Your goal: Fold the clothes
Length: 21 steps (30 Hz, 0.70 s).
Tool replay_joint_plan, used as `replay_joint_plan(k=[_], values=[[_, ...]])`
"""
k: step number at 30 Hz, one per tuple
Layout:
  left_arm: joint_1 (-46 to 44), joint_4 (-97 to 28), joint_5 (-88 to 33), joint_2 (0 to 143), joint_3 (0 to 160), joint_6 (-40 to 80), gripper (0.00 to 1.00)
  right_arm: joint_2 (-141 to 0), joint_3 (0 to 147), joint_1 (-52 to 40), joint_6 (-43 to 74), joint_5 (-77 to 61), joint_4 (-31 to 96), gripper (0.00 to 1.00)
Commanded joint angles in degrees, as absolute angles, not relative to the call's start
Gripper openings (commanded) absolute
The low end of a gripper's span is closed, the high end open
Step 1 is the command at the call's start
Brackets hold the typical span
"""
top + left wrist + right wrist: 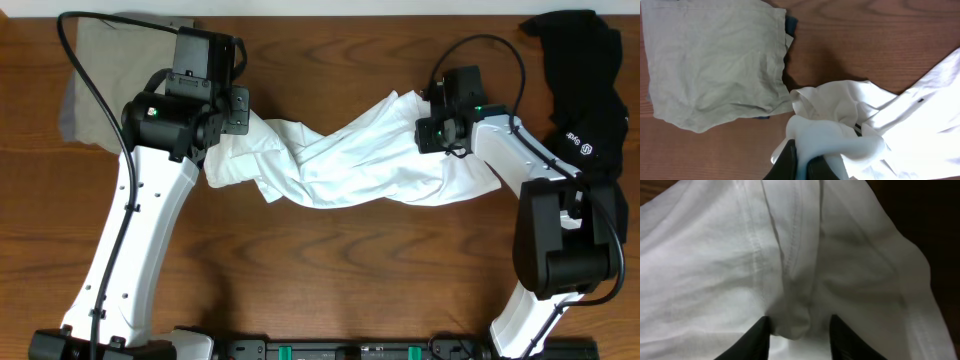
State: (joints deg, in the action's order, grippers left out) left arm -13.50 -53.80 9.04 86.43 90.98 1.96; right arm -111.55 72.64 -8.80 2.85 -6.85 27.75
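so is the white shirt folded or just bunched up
Bunched, not folded: the white T-shirt lies twisted across the table, pinched by the left gripper, with the right gripper open over it.

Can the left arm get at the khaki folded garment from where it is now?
Probably yes, but not freely: the khaki garment lies just beyond the left gripper, with nothing on top of it. The gripper is shut on the white T-shirt, so it would have to let go first.
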Motion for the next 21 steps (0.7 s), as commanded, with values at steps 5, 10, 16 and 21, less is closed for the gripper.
replay_joint_plan(k=[5, 10, 16, 21], values=[[-13.1, -54.0, 9.5, 86.3, 90.5, 2.9, 0.06, -111.7, 71.5, -9.8, 4.7, -6.9, 26.0, 0.25], [-13.1, -54.0, 9.5, 86.3, 90.5, 2.9, 0.06, -111.7, 71.5, -9.9, 5.6, -7.7, 24.4, 0.15], [-13.1, -54.0, 9.5, 86.3, 90.5, 2.9, 0.06, -111.8, 71.5, -9.9, 5.2, -7.9, 24.4, 0.14], [-13.1, -54.0, 9.5, 86.3, 90.5, 2.9, 0.06, -113.9, 71.5, -10.0, 3.5, -8.0, 24.4, 0.21]])
